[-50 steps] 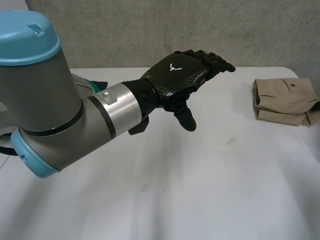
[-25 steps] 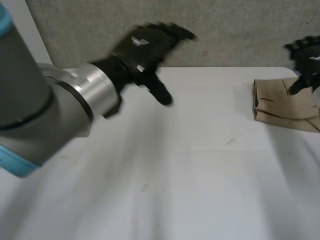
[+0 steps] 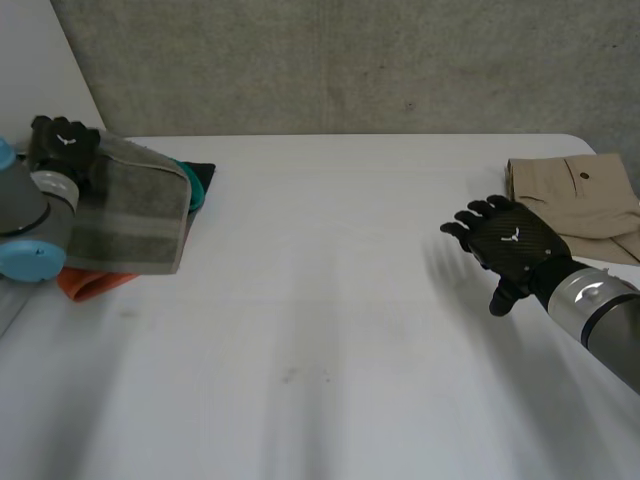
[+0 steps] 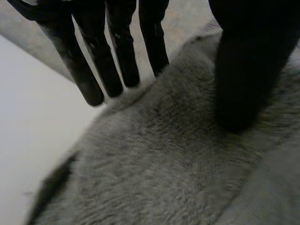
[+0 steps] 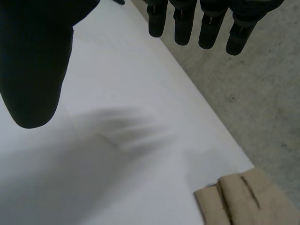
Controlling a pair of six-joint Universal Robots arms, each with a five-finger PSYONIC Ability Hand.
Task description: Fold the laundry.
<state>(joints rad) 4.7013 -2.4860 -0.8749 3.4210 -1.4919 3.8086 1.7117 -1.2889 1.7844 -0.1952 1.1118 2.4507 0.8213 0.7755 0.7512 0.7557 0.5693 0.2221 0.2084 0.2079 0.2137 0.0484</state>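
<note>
The white table (image 3: 330,300) bore a heap at its left edge: an orange cloth (image 3: 85,284) and a teal cloth (image 3: 197,180) under a grey towel (image 3: 130,215). A folded tan garment (image 3: 575,195) lay at its far right corner.

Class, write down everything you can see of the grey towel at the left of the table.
The grey towel is thick and fluffy, like terry, with a slightly lighter woven band across it near one end. It lies roughly flat at the left edge of the table, on top of a teal cloth and an orange cloth that peek out from under it. The left hand is at its far left corner, fingers straight, thumb seemingly resting on the pile.
</note>
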